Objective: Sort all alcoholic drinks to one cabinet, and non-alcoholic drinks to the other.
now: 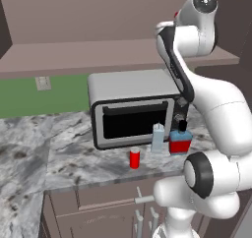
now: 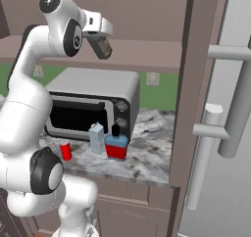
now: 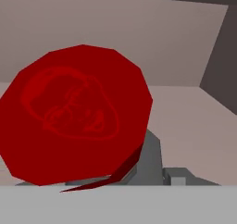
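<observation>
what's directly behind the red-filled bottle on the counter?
The microwave stands behind the red-filled bottle, its control-panel end nearest. The pale-blue container sits beside the bottle. The bottle covers the panel's lower corner.

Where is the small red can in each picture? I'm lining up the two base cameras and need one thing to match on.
Left base view: the small red can stands on the counter's front part, just left of the pale-blue container.
Right base view: the can stands left of that container, near the arm.
Hand view: I cannot place the can here.
Shared landmark: the microwave behind it.
</observation>
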